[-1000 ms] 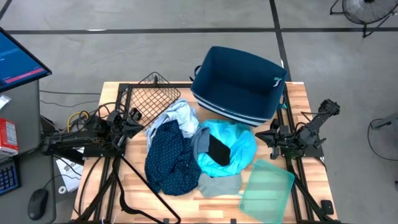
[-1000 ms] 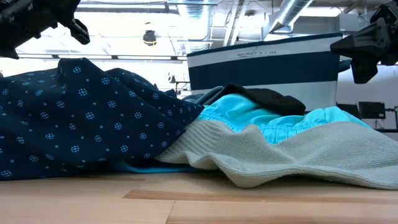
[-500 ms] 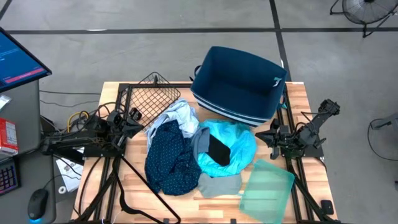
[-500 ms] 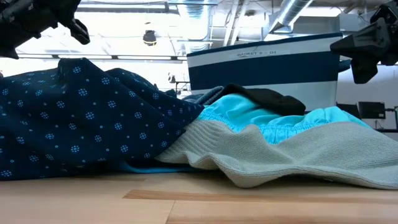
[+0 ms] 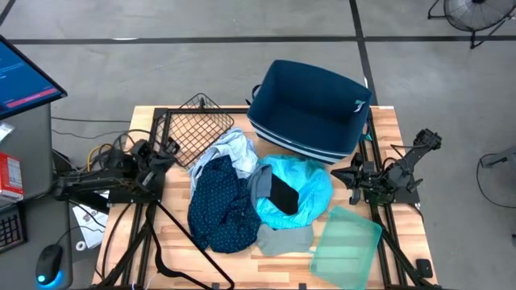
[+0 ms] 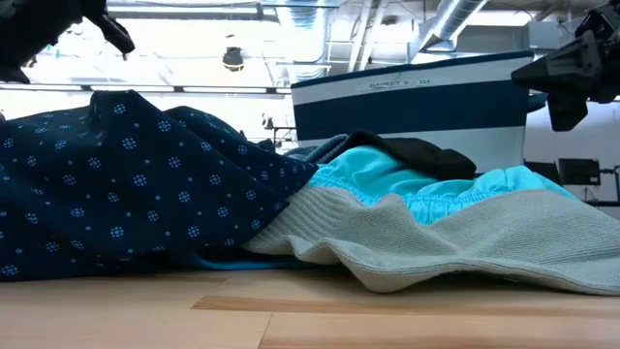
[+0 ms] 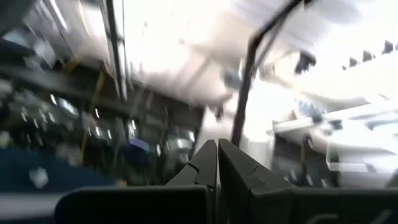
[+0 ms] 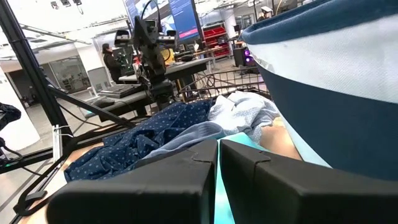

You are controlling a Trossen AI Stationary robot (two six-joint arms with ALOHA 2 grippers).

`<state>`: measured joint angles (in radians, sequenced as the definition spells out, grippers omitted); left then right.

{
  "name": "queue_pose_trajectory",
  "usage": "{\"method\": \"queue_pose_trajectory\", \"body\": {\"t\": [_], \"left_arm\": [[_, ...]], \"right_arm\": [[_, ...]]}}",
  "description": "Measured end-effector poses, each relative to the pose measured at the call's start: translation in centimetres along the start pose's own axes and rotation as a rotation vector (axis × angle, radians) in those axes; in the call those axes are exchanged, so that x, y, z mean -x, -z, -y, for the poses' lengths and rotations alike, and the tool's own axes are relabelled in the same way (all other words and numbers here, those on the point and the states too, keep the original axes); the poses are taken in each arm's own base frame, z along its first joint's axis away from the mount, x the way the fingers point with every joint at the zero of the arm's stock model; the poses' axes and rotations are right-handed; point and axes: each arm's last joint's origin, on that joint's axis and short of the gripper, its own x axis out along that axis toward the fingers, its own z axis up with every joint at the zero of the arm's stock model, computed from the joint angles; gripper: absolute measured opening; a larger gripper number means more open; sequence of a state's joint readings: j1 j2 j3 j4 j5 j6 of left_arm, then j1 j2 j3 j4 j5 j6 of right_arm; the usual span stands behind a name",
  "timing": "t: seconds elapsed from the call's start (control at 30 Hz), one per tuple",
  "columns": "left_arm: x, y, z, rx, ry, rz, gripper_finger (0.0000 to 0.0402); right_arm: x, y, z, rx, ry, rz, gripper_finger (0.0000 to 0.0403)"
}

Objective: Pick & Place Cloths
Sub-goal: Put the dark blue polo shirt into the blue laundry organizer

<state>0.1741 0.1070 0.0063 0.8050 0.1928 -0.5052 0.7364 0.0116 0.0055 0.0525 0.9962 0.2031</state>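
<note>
The cloths lie in a heap mid-table: a dark navy patterned one (image 5: 216, 201) (image 6: 116, 184), a pale blue-white one (image 5: 231, 150) behind it, a bright turquoise one (image 5: 302, 189) (image 6: 407, 184) with a small black piece (image 5: 283, 194) on top, and a grey one (image 5: 284, 238) (image 6: 465, 242) at the near edge. My left gripper (image 5: 167, 153) (image 7: 217, 155) is shut and empty left of the heap, tipped upward. My right gripper (image 5: 342, 176) (image 8: 217, 152) is shut and empty right of the heap, pointing level at it.
A navy fabric bin (image 5: 310, 109) stands at the far right of the table, partly over the edge. A translucent green tray (image 5: 347, 242) lies at the near right. A black wire basket (image 5: 200, 121) sits at the far left. People show in the room beyond.
My left gripper has tipped its fingers upward, staying shut and empty. The cloths and my right arm have kept still.
</note>
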Motion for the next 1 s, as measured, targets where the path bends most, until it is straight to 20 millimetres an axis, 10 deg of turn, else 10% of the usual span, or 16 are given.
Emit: {"method": "queue_pose_trajectory", "body": {"t": [0.33,0.7,1.0], "left_arm": [[-3.3,-4.7,1.3,0.057,-0.080,0.189,0.0002],[-17.3,-9.3,2.1,-0.122,0.136,0.049,0.0036],[-25.5,-7.9,2.6,-0.172,0.348,-0.167,0.0157]], "right_arm": [[0.0,0.0,0.0,-0.036,0.000,0.000,0.0017],[0.0,-0.1,0.0,-0.055,-0.003,0.008,0.0017],[0.0,-0.4,-0.1,-0.081,-0.009,0.024,0.0017]]}}
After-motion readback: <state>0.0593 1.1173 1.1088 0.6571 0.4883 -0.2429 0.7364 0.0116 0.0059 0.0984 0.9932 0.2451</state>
